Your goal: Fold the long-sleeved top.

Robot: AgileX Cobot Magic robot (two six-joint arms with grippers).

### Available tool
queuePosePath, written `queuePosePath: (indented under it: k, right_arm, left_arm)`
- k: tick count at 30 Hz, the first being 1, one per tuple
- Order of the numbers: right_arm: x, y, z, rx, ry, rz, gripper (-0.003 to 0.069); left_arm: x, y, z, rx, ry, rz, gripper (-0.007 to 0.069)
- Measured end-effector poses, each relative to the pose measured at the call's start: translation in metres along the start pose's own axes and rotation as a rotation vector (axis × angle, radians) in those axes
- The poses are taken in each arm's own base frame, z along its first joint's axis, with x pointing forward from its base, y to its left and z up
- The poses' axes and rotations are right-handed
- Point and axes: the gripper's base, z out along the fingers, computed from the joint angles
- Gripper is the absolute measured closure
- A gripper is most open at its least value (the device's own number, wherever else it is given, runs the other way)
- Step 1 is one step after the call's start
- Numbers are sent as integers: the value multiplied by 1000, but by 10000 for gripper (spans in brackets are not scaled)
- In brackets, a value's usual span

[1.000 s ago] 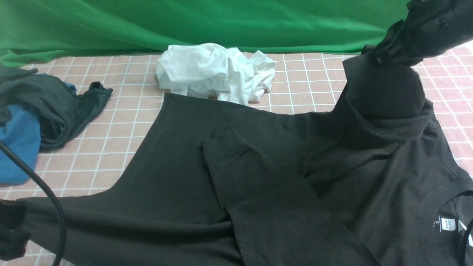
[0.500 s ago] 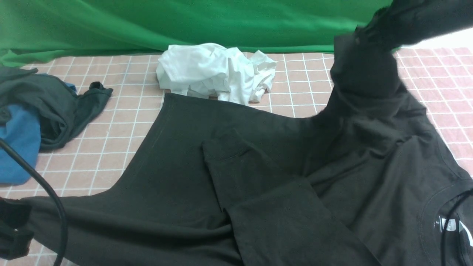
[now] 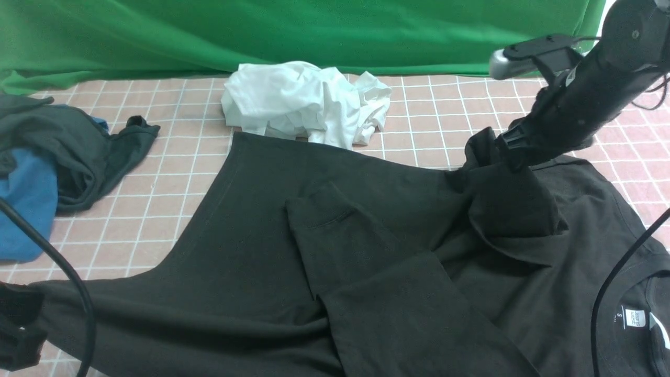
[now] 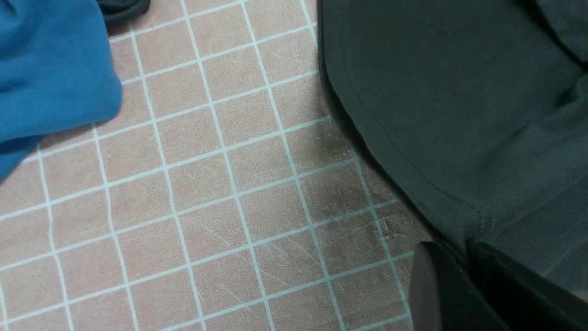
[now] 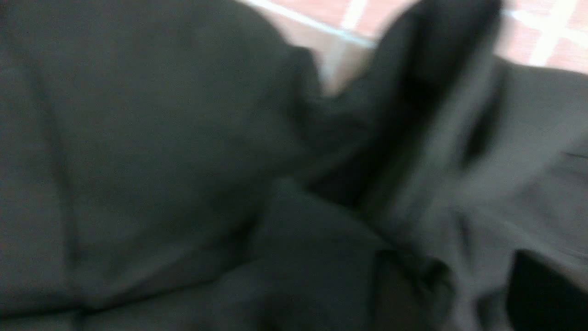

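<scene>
Matt, soft knit long-sleeved top (image 3: 251,220); scuffed, matt checked table surface (image 4: 206,184).

There are one long-sleeved top (image 3: 251,220), one white garment (image 3: 298,99), one blue shirt (image 3: 26,199) and one dark greenish-grey garment (image 3: 78,152).

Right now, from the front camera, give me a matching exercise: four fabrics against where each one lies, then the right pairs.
Things:
1. long-sleeved top
2. white garment
3. blue shirt
4. green cloth

Places:
A. crumpled just beyond the top's far edge
B. draped along the back of the table
C. on the robot's left, partly under a dark garment
D. spread across the middle

Pairs: 1-D, 2-A, 3-C, 4-B
</scene>
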Motion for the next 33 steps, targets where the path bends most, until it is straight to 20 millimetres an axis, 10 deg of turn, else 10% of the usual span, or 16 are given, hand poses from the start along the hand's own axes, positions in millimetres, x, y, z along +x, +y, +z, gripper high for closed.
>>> queuePosePath:
  k: [7,16,33]
  right_arm:
    - [3,18,-14,10,33,50,118]
    - [20,106,-10,-66,36,-100,121]
    - [10,45,75,60,15,101,121]
  left_arm:
    - [0,0,0,0,0,7,589]
    - [0,0,0,0,0,11,589]
    - [0,0,0,0,0,16,589]
